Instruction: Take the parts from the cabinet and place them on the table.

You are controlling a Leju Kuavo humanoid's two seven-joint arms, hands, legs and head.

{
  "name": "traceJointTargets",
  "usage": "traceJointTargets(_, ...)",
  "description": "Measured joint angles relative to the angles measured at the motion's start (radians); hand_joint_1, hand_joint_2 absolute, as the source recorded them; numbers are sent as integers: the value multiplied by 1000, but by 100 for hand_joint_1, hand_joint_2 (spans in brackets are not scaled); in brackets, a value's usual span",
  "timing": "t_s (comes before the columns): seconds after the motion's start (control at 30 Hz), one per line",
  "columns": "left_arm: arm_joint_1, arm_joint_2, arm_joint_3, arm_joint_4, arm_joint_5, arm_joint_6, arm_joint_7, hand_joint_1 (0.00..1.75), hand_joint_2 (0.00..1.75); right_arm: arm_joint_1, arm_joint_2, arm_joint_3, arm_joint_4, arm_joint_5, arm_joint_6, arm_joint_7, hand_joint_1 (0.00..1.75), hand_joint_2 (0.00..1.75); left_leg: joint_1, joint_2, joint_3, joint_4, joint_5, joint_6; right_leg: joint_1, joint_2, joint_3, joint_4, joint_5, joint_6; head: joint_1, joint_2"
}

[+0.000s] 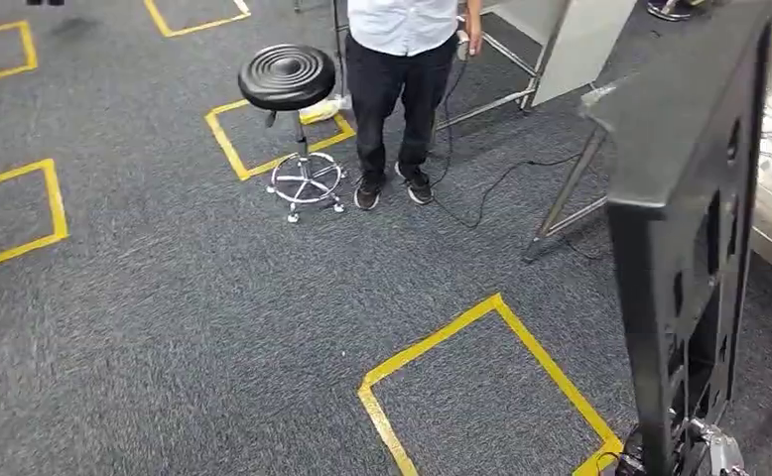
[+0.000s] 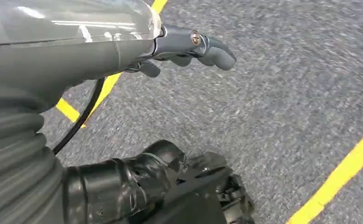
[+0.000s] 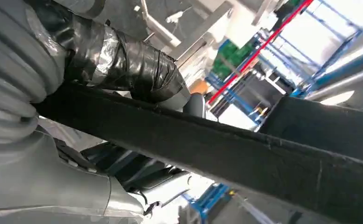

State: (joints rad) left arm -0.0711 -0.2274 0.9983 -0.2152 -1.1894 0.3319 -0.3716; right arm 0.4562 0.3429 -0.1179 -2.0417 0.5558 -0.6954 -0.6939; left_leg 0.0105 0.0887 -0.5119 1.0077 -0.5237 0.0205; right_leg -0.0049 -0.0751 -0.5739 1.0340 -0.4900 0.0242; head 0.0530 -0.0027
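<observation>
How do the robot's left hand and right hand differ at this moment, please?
The right hand grips a large black part, which stands upright in the head view; the left hand holds nothing, its fingers loosely curled. The left hand hangs over the grey carpet with its yellow tape, while the right hand is raised, with blue racking showing beyond it. Both have a grey ribbed cover.

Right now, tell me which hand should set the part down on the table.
The right. The right hand already grips the black part, carried upright at the right of the head view. The left hand hangs over the carpet holding nothing.
</observation>
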Motion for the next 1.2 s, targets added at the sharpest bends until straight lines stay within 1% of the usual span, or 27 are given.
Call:
traceJointTargets(0.13,-8,0,0,0,0,0,0,0,175,5,0,0,-1,0,0,0,175,175,-1,33,18,-7,-5,-20,0,43,-7,-6,5,-21,0,0)
traceJointTargets(0.17,-9,1,0,0,0,0,-1,0,175,6,0,0,-2,0,0,0,175,175,5,4,14,6,-20,-29,-11,51,0,-14,10,-28,-2,0)
traceJointTargets(0.2,-8,1,0,0,0,0,-2,0,175,5,0,0,-3,0,-1,0,175,175,5,-37,-1,42,-47,-29,-11,61,0,-15,10,-33,-1,0)
traceJointTargets(0.23,-6,1,0,0,0,0,-2,0,175,4,0,0,-3,0,-1,0,175,175,6,-64,-36,117,-92,-30,-11,67,-2,-14,11,-39,-2,0)
traceJointTargets(0.3,-2,1,1,0,0,0,-2,0,175,4,3,0,-3,0,-1,0,175,175,6,-80,-115,278,-157,-31,-8,91,-3,-13,10,-43,-2,0)
traceJointTargets(0.33,1,1,1,0,1,0,-3,0,175,4,3,0,-2,0,-1,0,175,175,6,-80,-137,317,-158,-31,-7,105,-3,-11,10,-43,-2,0)
traceJointTargets(0.37,3,1,1,0,1,0,-3,0,175,4,3,0,-2,0,-1,0,175,175,6,-80,-138,309,-135,-30,-7,118,-2,-9,9,-43,-2,0)
traceJointTargets(0.4,3,2,1,0,1,0,-5,0,175,4,3,0,-2,0,-1,0,175,175,6,-81,-121,259,-94,-28,-7,133,0,-8,8,-42,-2,0)
traceJointTargets(0.43,2,2,1,0,1,0,-9,0,175,5,3,0,-2,0,-1,0,175,175,6,-87,-87,174,-40,-26,-8,148,1,-5,7,-40,-2,0)
traceJointTargets(0.47,1,2,1,0,1,-2,-13,0,175,4,3,0,-2,0,-1,0,175,175,8,-107,-49,82,9,-23,-8,161,2,-1,5,-37,-2,0)
traceJointTargets(0.5,4,2,2,0,1,-6,-18,0,175,4,3,0,-2,2,-1,0,175,175,13,-166,-32,41,3,-18,-9,170,-3,2,3,-33,-1,0)
traceJointTargets(0.53,3,2,1,0,2,-11,-23,0,175,3,4,0,-2,4,-1,0,175,175,14,-172,-31,19,3,-18,-4,184,-12,13,1,-27,-2,0)
traceJointTargets(0.57,2,2,1,0,2,-15,-27,0,175,4,5,0,-2,5,-1,0,175,175,9,-162,-31,23,4,-16,-10,193,-16,9,7,-18,-2,0)
traceJointTargets(0.63,0,2,2,0,3,-19,-32,0,175,8,5,0,-2,8,-1,0,175,175,3,-141,-28,22,8,-2,-13,215,-20,0,14,-4,-2,0)
traceJointTargets(0.67,0,2,2,0,3,-19,-32,0,175,9,5,0,-2,9,-1,0,175,175,13,-126,-25,10,15,8,-12,195,-22,8,10,-3,-2,0)
traceJointTargets(0.7,-1,2,2,0,3,-19,-33,0,175,10,5,0,-3,10,-2,0,175,175,13,-117,-22,6,17,11,-6,128,-29,27,-4,2,2,0)
traceJointTargets(0.73,0,2,2,0,3,-19,-34,0,175,7,5,0,-3,10,-2,0,175,175,11,-102,-21,5,17,19,-6,96,-56,82,-40,7,3,0)
traceJointTargets(0.8,3,2,2,0,5,-23,-38,0,175,5,5,0,-2,11,-2,0,175,175,8,-74,-21,6,14,22,-10,85,-129,231,-110,13,3,0)
traceJointTargets(0.83,5,2,2,0,6,-27,-40,0,175,7,5,0,-2,12,-2,0,175,175,8,-57,-21,6,11,22,-11,85,-161,293,-125,16,3,0)
traceJointTargets(0.87,4,2,2,0,8,-31,-43,0,175,7,5,0,-1,12,-2,0,175,175,8,-44,-19,6,10,22,-12,84,-164,298,-112,17,3,0)
traceJointTargets(0.9,4,2,2,0,10,-33,-47,0,175,7,5,0,0,12,-2,0,175,175,8,-32,-16,6,7,20,-12,80,-143,257,-80,16,3,0)
traceJointTargets(0.97,2,2,2,0,11,-36,-51,0,175,7,5,0,0,12,-2,0,175,175,8,-11,-5,6,1,16,-8,57,-54,95,1,7,3,0)
traceJointTargets(1.0,2,2,2,0,11,-39,-54,0,175,7,5,0,0,12,-2,0,175,175,7,-3,2,5,-4,12,0,6,-8,13,17,-5,3,0)
traceJointTargets(1.03,3,2,2,0,11,-40,-57,0,175,5,5,0,0,13,-1,0,175,175,-2,6,2,9,-10,4,12,-8,-3,-2,6,-10,3,0)
traceJointTargets(1.13,-3,1,2,0,11,-51,-63,0,175,11,5,0,0,14,-1,0,175,175,-1,34,16,-4,-11,-8,13,26,-10,-1,5,-20,2,0)
traceJointTargets(1.17,-5,0,2,0,11,-54,-66,0,175,12,5,0,0,14,-2,0,175,175,-5,41,23,-4,-15,-16,6,39,-3,-13,12,-30,2,0)
traceJointTargets(1.2,-4,1,2,0,10,-54,-67,0,175,13,5,0,0,14,-2,0,175,175,1,8,23,7,-28,-22,-1,49,4,-22,17,-33,2,0)
